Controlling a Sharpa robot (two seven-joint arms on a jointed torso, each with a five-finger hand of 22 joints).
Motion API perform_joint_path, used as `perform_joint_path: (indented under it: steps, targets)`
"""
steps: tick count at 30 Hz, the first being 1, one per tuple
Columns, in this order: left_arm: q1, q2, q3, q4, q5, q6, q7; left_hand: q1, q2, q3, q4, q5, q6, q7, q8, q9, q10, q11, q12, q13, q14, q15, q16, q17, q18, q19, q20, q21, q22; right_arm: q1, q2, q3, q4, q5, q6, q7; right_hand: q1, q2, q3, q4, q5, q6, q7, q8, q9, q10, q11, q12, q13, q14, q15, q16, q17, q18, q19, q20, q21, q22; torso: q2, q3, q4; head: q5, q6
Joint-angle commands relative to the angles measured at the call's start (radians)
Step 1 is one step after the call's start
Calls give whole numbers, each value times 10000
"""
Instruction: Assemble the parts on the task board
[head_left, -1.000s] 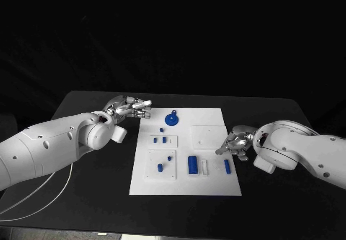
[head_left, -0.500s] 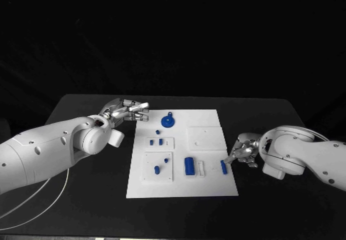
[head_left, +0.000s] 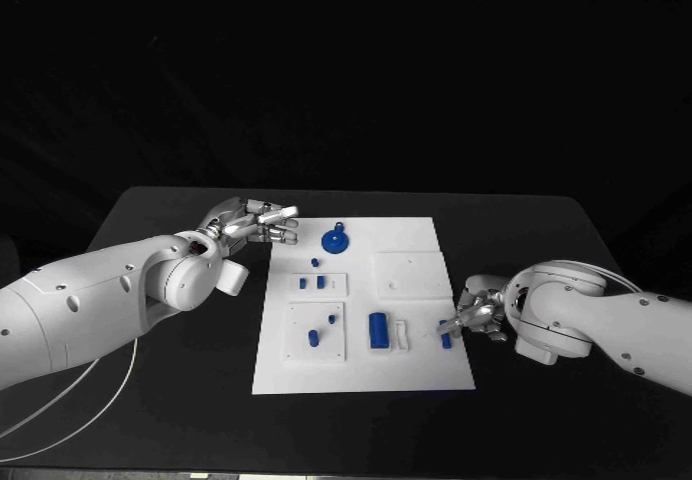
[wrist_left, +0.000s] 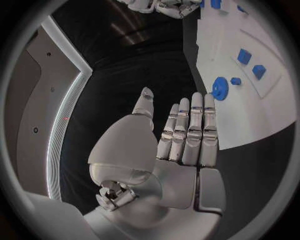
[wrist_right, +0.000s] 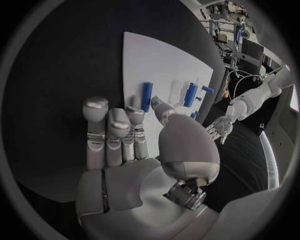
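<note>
Task board at the table's middle, a hand at either side

The task board (head_left: 411, 245) lies on the table (head_left: 173, 205); the left hand (head_left: 260, 222) sits by its far left corner, the right hand (head_left: 476, 312) at its right edge, near the parts (head_left: 379, 330).

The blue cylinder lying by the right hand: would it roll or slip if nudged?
The blue cylinder lies on its side on the flat board, so a sideways nudge would probably roll it. It looks smooth and small, likely light and rigid, so the right hand may find it slippery.
</note>
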Motion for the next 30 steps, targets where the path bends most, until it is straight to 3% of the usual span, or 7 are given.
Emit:
perform_joint_path:
  steps: [1, 4, 10, 15, 21, 25, 30]
  targets:
    - [-2, 14, 7, 33, -112, -39, 179, -18, 80, 1, -51, 61, 15, -53, -9, -6, 63, 22, -12, 15, 77, 13, -1, 7, -36, -3, -25, 34, 8, -112, 105, -71, -67, -460, 83, -311, -38, -160, -55, 149, -46, -151, 46, -78, -467, 58, 40, 40, 12, 1, 31, 58, 13, -147, 469, 37, 66, 770, 4, 3, -7, 19, -19]
    - [-2, 17, 6, 30, -117, -17, 158, -29, 80, -7, -52, 52, 5, -51, -10, -7, 46, 27, -16, 14, 65, 18, -4, 4, -40, -23, -24, 46, 21, -121, 193, -76, -99, -603, 106, -315, 54, -337, -72, 501, -51, -182, 62, -73, -514, 63, 36, -20, 21, -8, 17, 42, 35, -165, 470, 10, 63, 768, 5, 3, -1, 28, -30]
    - [-3, 10, 5, 18, -128, -3, 120, -38, 75, -13, -48, 40, -1, -48, -10, -7, 29, 33, -17, 13, 60, 20, -3, 3, -40, -34, -22, 54, 28, -143, 409, -134, -161, -1096, 217, -321, 228, -332, -99, 504, -50, -185, 57, -71, -553, 58, 32, -60, 51, -4, 15, 5, 39, -160, 465, 10, 31, 760, 5, 3, -7, 57, -48]
    - [-2, -5, 4, 2, -134, 30, 61, -38, 75, -13, -48, 40, -1, -48, -10, -7, 29, 33, -17, 13, 60, 20, -3, 3, -40, -34, -22, 54, 28, -169, 554, -226, -162, -1606, 588, -337, 796, -175, 114, -330, 31, -222, 84, -86, -610, 2, 50, -73, 73, 0, 33, -40, 8, -147, 447, 39, -3, 756, 2, -4, -4, 73, -90]
    - [-2, -24, 3, -21, -144, 82, -6, -37, 83, -9, -43, 27, -6, -46, -9, -6, 2, 39, -14, 14, 48, 25, -2, 3, -37, -53, -17, 71, 45, -196, 594, -270, -128, -1931, 889, -349, 1426, 148, 159, -1817, 1641, -333, 206, -94, -1070, -176, 90, -128, 78, -30, 51, -95, -5, -109, 403, 63, -86, 753, -2, -7, -21, 82, -109]
    - [-2, -32, 3, -25, -148, 102, -39, -33, 78, -8, -42, 12, -8, -42, -9, -6, -17, 45, -14, 14, 43, 27, -1, 3, -36, -68, -13, 79, 53, -210, 619, -283, -108, -2057, 882, -351, 1519, 317, 656, -2615, 1955, -596, 382, -85, -1466, -267, 156, -131, 68, -37, 88, -100, 33, -62, 388, 99, -99, 760, 1, 3, -15, 80, -114]
    - [-2, -38, 2, -26, -152, 113, -68, -32, 71, -6, -39, -10, -12, -41, -9, -6, -52, 54, -15, 14, 30, 33, -4, 3, -34, -84, -9, 85, 61, -234, 664, -290, -113, -2142, 711, -355, 1381, 429, 1189, -3096, 2375, -668, 434, -92, -1861, -303, 161, -120, 30, -47, 95, -132, 54, -12, 384, 109, -50, 772, 1, 2, -14, 73, -113]
